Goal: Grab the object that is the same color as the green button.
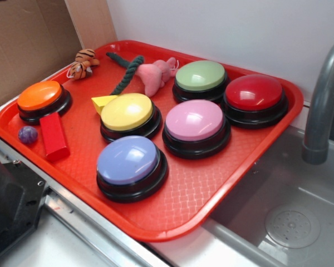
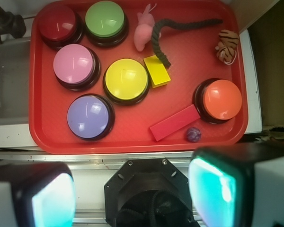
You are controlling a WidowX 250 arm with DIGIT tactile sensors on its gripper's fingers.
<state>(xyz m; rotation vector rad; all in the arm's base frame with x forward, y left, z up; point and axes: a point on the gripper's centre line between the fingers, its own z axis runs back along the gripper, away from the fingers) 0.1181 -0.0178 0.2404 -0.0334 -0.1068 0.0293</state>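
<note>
1 green rope (image 2: 163, 40) on the tray (far side), well apart from wide-spread tool (image 2: 132, 191).

You see a red tray (image 1: 222, 192) carrying a pale green button (image 1: 200, 76), red (image 1: 254, 92), pink (image 1: 194, 120), yellow (image 1: 127, 111), lavender (image 1: 128, 159) and orange (image 1: 40, 95) buttons on black bases, a dark green rope (image 1: 127, 72), a pink plush (image 1: 156, 75) and an orange-and-black striped tiger toy (image 1: 83, 62).
</note>
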